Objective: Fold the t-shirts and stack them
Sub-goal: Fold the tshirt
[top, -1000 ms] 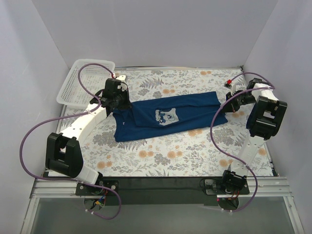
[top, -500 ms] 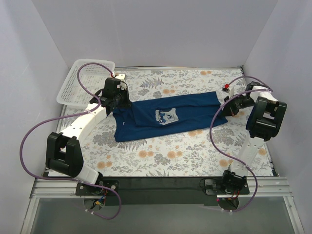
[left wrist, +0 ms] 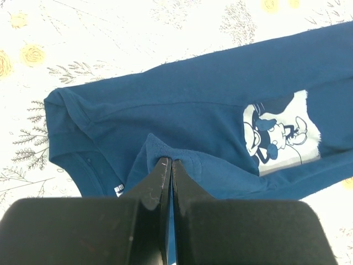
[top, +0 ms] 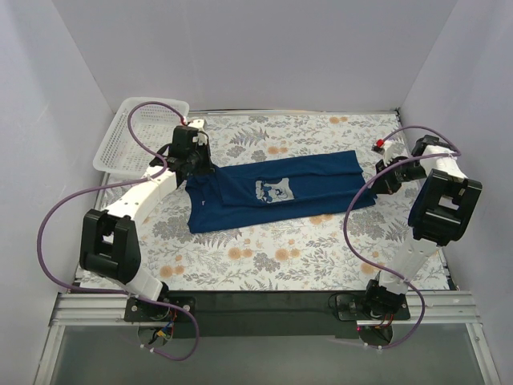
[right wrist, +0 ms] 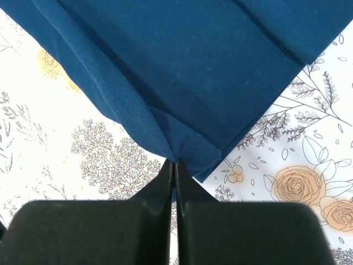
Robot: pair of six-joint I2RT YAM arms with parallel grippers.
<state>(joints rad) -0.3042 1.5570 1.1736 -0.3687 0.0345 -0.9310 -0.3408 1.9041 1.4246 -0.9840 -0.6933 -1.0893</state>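
Observation:
The dark navy t-shirt (top: 280, 188) lies stretched across the middle of the floral table, its grey cartoon print (top: 272, 192) facing up. My left gripper (top: 195, 170) is shut on the shirt's left edge; in the left wrist view the gripper (left wrist: 167, 162) pinches a raised fold of navy cloth (left wrist: 182, 116) beside the print (left wrist: 281, 132). My right gripper (top: 378, 180) is shut on the shirt's right end; in the right wrist view the gripper (right wrist: 172, 162) pinches a bunched corner of the cloth (right wrist: 187, 61).
A white mesh basket (top: 138, 135) stands at the back left corner, just behind my left arm. White walls close in the floral tablecloth (top: 272, 257) on three sides. A black bar (top: 256, 303) runs along the near edge.
My right gripper has moved slightly right with the shirt's end. My left gripper has shifted a little toward the back. The shirt is pulled a little straighter.

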